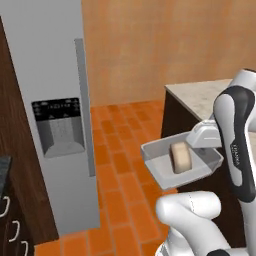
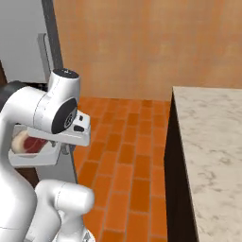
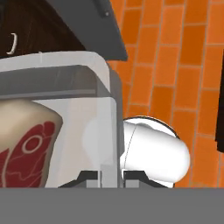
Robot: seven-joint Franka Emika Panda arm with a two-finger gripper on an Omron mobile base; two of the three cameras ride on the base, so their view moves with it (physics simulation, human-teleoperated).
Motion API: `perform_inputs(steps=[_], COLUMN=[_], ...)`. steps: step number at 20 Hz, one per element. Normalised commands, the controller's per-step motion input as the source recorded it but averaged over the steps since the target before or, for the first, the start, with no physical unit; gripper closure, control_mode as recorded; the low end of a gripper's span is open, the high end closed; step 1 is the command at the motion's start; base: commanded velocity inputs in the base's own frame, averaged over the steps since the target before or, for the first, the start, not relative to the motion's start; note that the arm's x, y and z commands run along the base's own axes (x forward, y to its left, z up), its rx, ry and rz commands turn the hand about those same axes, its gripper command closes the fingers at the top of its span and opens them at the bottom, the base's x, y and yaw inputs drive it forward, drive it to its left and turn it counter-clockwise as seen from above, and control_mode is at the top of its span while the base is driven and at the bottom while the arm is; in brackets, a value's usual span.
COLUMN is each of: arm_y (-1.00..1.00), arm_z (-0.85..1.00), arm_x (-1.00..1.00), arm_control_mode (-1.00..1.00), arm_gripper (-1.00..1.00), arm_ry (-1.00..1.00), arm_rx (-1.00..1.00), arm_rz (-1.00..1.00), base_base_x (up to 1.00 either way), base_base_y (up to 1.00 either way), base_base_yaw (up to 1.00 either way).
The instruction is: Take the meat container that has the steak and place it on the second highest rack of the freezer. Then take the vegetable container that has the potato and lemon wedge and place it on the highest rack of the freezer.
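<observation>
Simulated kitchen w/ orange brick-tile floor (image 1: 120,165) and tan wall. White robot arm (image 1: 235,130) holds a clear, shallow meat container (image 1: 165,162) in mid-air, above the floor, roughly level w/ the marble counter (image 2: 212,142) beside it.

Left base view: the container hangs just left of the arm's hand, apart from the freezer (image 1: 50,100). The steak (image 1: 181,157) stands on edge inside it, tan side showing. The freezer is tall, light grey, dark dispenser panel (image 1: 59,126) on its door, long handle (image 1: 85,105); door looks open. Dark wood cabinet (image 1: 12,220) w/ white pulls sits at lower left.

Right base view: the container shows below the arm's elbow, red face of the steak visible through its wall.

Hand view: the gripper (image 3: 110,175) pinches the container's rim wall, the two dark fingertips pressed close on either side of the thin clear edge. Steak sits at left behind the wall, red w/ pale marbling and beige fat rim.
</observation>
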Motion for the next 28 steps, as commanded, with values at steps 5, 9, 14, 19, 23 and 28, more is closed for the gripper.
perform_inputs(steps=[5, 9, 14, 19, 23, 28], arm_y=[0.00, 0.00, 0.00, 0.00, 0.00, 0.00], arm_z=[0.00, 0.00, 0.00, 0.00, 0.00, 0.00], arm_x=[0.00, 0.00, 0.00, 0.00, 0.00, 0.00], arm_control_mode=[1.00, 1.00, 1.00, 1.00, 1.00, 1.00], arm_gripper=[1.00, 1.00, 1.00, 1.00, 1.00, 1.00], arm_ry=[0.00, 0.00, 0.00, 0.00, 0.00, 0.00], arm_rx=[0.00, 0.00, 0.00, 0.00, 0.00, 0.00], arm_rz=[0.00, 0.00, 0.00, 0.00, 0.00, 0.00], base_base_x=[1.00, 1.00, 1.00, 1.00, 1.00, 0.80], base_base_y=[-0.13, -0.49, -0.59, -0.42, -0.12, -0.08], base_base_yaw=[-0.05, 0.03, 0.17, 0.27, 0.29, 0.47])
